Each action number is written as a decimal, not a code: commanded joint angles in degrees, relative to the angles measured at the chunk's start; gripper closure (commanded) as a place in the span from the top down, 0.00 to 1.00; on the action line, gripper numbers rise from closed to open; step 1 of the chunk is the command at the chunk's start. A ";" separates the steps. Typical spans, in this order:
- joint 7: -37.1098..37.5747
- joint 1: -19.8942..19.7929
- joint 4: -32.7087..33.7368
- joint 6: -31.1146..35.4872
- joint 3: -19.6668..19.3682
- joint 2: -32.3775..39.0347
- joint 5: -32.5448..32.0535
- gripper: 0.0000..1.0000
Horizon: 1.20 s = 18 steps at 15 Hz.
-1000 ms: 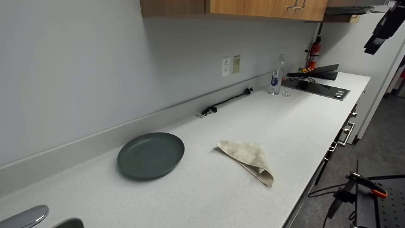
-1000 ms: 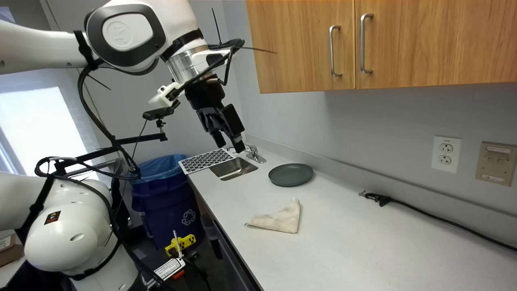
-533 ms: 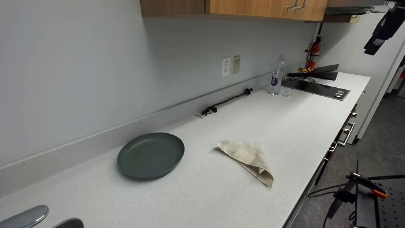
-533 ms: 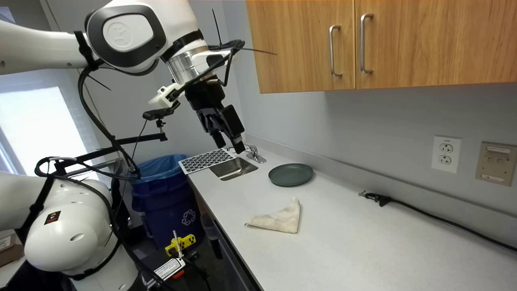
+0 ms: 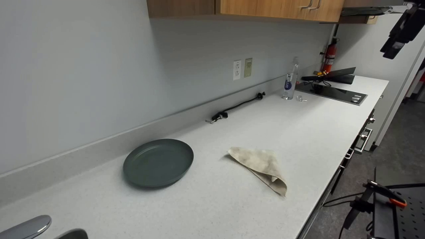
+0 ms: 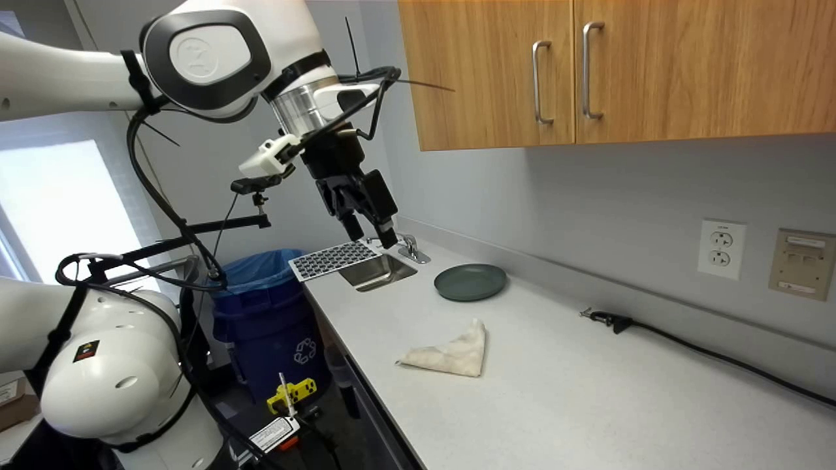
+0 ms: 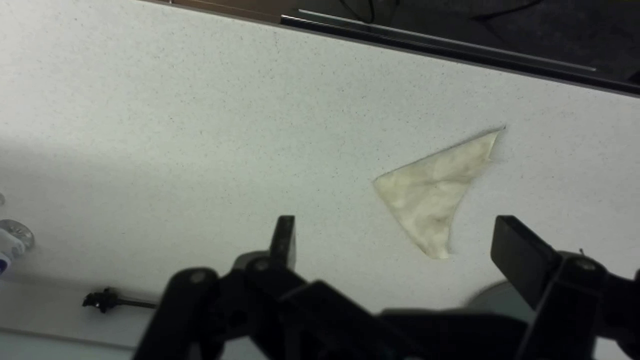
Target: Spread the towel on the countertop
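The beige towel lies folded into a rough triangle on the white countertop, in both exterior views. One edge is raised and a corner near the counter's front is curled. The towel also shows in the wrist view, right of the middle, beyond the fingertips. My gripper is open and empty, its fingers wide apart. In an exterior view the gripper hangs well above the counter, apart from the towel. In an exterior view only part of the gripper shows at the top right edge.
A dark green plate lies near the wall beside the towel. A black cable with a clamp runs along the backsplash. A bottle and a cooktop are farther along. A sink and wooden cabinets also show.
The arm and gripper have shifted very slightly in the last half second, a little to the right in an exterior view. The towel and the plate have not moved.
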 commanded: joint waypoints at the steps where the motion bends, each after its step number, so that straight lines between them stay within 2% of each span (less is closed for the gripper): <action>1: 0.17 0.28 0.19 -0.35 -0.15 0.12 -0.14 1.00; 13: -1.40 1.13 0.22 -0.34 -0.84 0.46 0.29 1.00; 14: 3.49 4.68 7.11 1.29 2.98 9.57 4.17 1.00; 16: 3.45 6.50 9.26 2.44 3.93 12.60 6.86 1.00; 18: 5.13 8.70 14.23 1.62 6.62 17.71 9.42 1.00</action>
